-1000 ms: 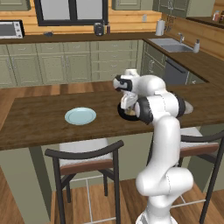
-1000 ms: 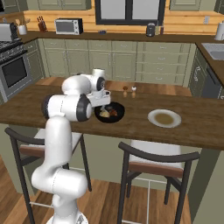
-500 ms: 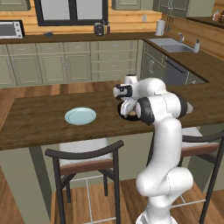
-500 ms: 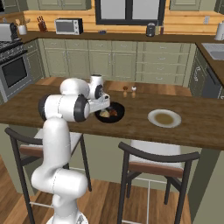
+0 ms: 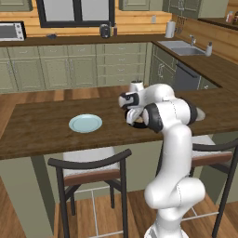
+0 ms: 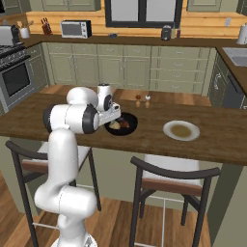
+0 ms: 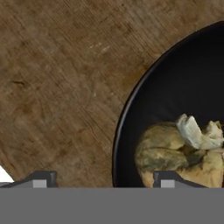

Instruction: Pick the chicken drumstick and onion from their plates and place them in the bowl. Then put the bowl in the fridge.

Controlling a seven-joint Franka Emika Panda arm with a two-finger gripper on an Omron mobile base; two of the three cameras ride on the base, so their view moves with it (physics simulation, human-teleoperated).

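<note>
The glossy black bowl [image 6: 133,125] stands on the wooden island counter, and its inner wall [image 7: 175,87] shows close up in the hand view. Inside it lie the pale yellowish onion [image 7: 175,151] [image 6: 115,125] and the reddish-brown chicken drumstick [image 6: 125,124]. My gripper [image 7: 104,181] [image 6: 114,118] points down over the bowl's edge, open, one fingertip [image 7: 39,179] outside the rim and the other over the onion. In the left base view the arm covers most of the bowl [image 5: 135,122]. A pale blue plate [image 5: 85,123] lies bare, and a whitish plate [image 6: 181,130] holds something brownish. The fridge is out of view.
Two small shakers [image 6: 143,101] stand on the counter behind the bowl. Dark bar chairs [image 6: 173,178] [image 5: 88,167] are tucked under the counter's near edge. Pale green cabinets and a sink [image 5: 186,49] line the far walls.
My hand has turned and come down onto the bowl's near rim. The jaws have narrowed a little. Bowl, food and plates lie where they were.
</note>
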